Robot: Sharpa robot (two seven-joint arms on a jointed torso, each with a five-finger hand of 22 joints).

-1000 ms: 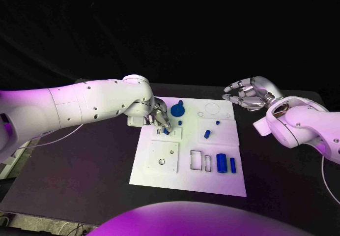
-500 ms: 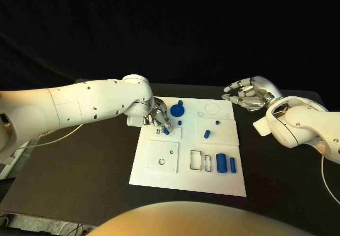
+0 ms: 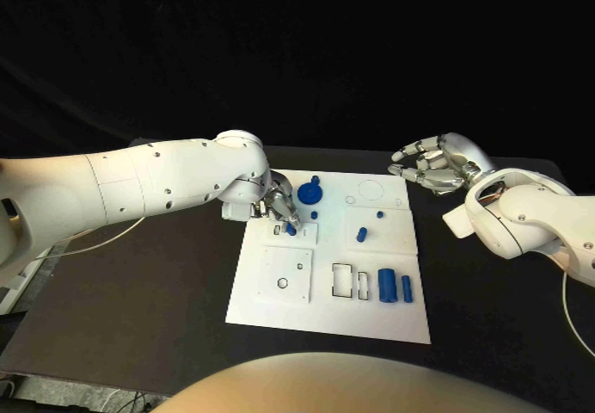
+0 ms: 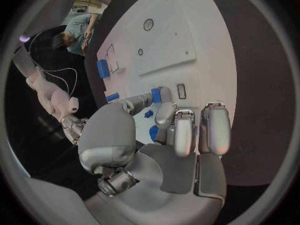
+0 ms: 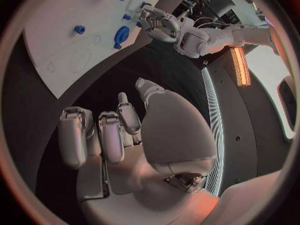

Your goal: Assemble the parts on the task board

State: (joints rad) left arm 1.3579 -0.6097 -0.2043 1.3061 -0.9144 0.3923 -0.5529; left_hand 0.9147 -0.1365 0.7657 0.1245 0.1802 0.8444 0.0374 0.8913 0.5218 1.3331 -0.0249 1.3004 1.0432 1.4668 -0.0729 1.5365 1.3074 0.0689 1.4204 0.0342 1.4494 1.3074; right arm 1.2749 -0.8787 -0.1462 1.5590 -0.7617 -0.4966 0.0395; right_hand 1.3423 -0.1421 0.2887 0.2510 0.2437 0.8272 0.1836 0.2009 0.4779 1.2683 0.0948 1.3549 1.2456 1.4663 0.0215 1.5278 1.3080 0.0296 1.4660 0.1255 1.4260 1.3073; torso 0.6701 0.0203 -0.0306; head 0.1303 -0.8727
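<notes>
Left hand (image 3: pixel 275 206) is down over the board's (image 3: pixel 325 323) far left part, fingers curled together, with a small blue peg (image 3: pixel 291 229) pinched at the fingertips over the small oblong plate (image 3: pixel 305 232) there. The left wrist view shows the same blue peg (image 4: pixel 160 94) between thumb and finger, just beside a small rectangular slot (image 4: pixel 180 91); whether the peg touches the board cannot be told.

Right hand (image 3: pixel 430 165) is raised beyond the board's far right corner, well apart from it, palm toward the board, fingers loosely curled and separated, holding nothing. The right wrist view confirms bare fingers (image 5: pixel 111 135) over black table (image 5: pixel 75 110).

Board lies in the middle of the table (image 3: pixel 137 292). On its far part, just beside the left hand, sits a large round blue part (image 3: pixel 310 191), with a small blue piece (image 3: pixel 315 214) near it. Right of centre lies a short blue peg (image 3: pixel 362 233); a smaller blue bit (image 3: pixel 379 214) is just beyond it. On the near right portion two blue cylinders lie side by side, one thick (image 3: pixel 387 285), one thin (image 3: pixel 407 288), next to two rectangular outlines (image 3: pixel 351 280). A square plate with a round hole (image 3: pixel 285 274) occupies the near left portion.
</notes>
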